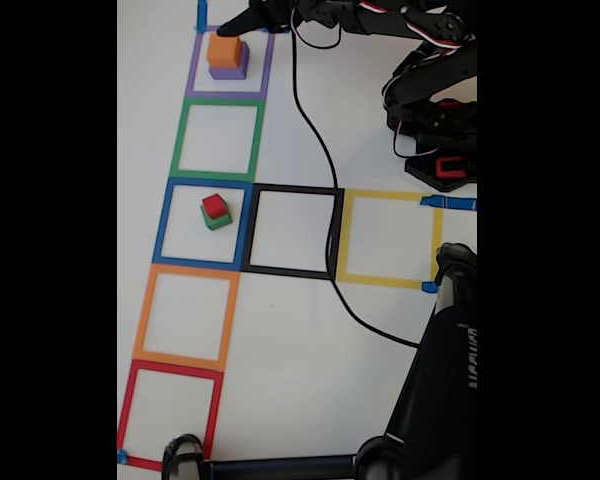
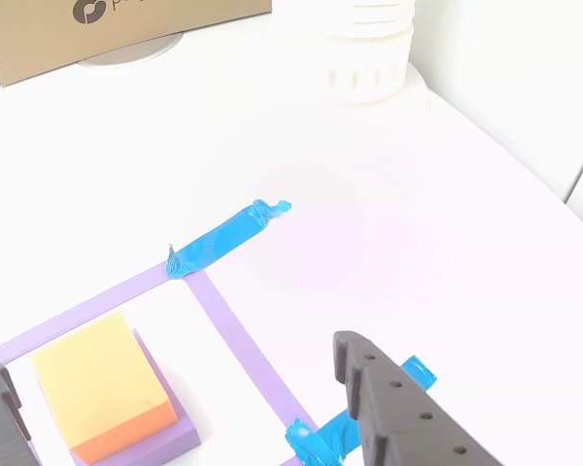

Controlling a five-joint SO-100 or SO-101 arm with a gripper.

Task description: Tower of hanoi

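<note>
Fixed view shows four cubes in two stacks. One orange cube [image 1: 224, 50] sits on one purple cube [image 1: 230, 70] inside the purple tape square [image 1: 190, 80], and one red cube [image 1: 214, 206] sits on one green cube [image 1: 218, 220] inside the blue tape square [image 1: 164, 222]. I count seven tape squares on the white table [image 1: 300, 340]. The gripper [image 1: 228, 26] is just above the orange cube; in the other view its fingers [image 2: 389, 408] are spread wide, with both cubes between them, not touched. A cardboard box [image 2: 39, 39] has print too cropped to read.
</note>
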